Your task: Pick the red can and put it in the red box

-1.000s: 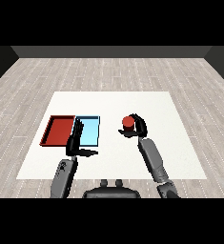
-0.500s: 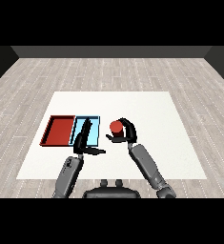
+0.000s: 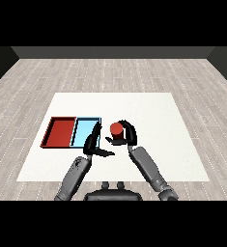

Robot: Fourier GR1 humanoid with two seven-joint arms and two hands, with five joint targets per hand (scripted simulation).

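Two trays side by side on the tabletop (image 3: 148, 108): one tray (image 3: 61, 131) farthest left of the hands, the other tray (image 3: 86, 130) just behind the left hand (image 3: 92, 145). Can (image 3: 116, 129) held in the right hand (image 3: 126, 136), right of both trays, above the tabletop.

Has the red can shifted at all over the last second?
Yes. The small red cylindrical can, held in the right robot hand, has travelled left toward the light blue tray and now sits just right of it.
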